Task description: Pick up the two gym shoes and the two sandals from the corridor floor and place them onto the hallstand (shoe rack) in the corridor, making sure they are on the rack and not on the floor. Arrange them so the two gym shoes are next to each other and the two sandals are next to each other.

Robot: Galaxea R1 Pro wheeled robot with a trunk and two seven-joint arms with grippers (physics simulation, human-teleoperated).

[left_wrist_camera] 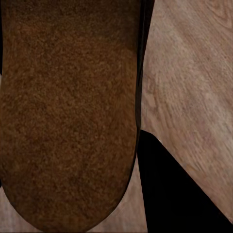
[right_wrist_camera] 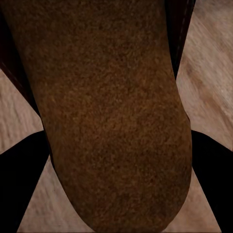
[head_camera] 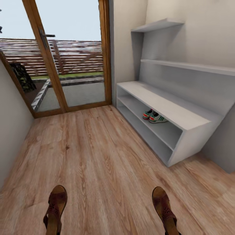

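Sandals (head_camera: 56, 209) (head_camera: 164, 207) held up low front, one per side; claw grip state can't tell

head: high, facing hallstand (head_camera: 169, 111) | wrists: close over sandals (left_wrist_camera: 68, 116), floor (head_camera: 98, 156) shared

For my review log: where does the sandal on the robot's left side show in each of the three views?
Head view: left sandal at the bottom edge, left of centre, toe pointing toward the glass door.
Left wrist view: the left sandal shows very close up as a brown textured surface.
Right wrist view: the brown surface there looks like the other sandal, not this one.
Shared landmark: the wood-plank floor.
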